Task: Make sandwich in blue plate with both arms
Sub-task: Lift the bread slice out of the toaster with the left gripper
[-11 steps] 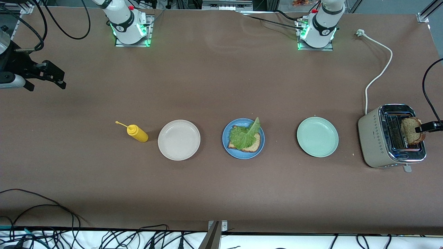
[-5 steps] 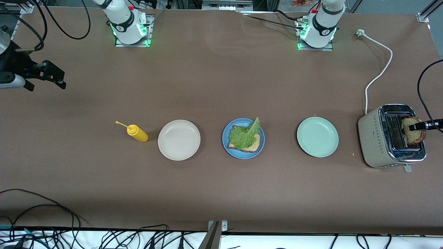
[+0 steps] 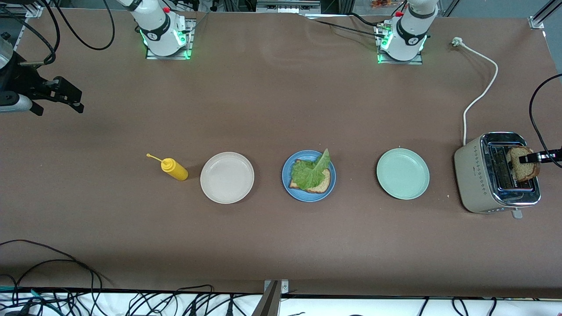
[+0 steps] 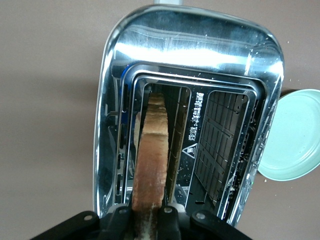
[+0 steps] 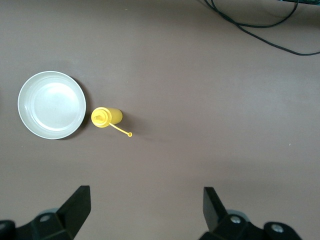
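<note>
since a second ago the left gripper (image 4: pixel 146 220) has clamped onto the bread slice (image 4: pixel 150 165) in the toaster (image 3: pixel 472 175); its fingers pinch the top crust. risk, i judge: the soft, crumbly slice could tear or snag the slot's wire guide. right gripper (image 5: pixel 142 205) waits, fingers apart, above the mustard bottle's (image 3: pixel 174 169) end. the matte round blue plate (image 3: pixel 287 186), mid-table, holds one square slice (image 3: pixel 321 185) under ruffled lettuce (image 3: pixel 309 172).
</note>
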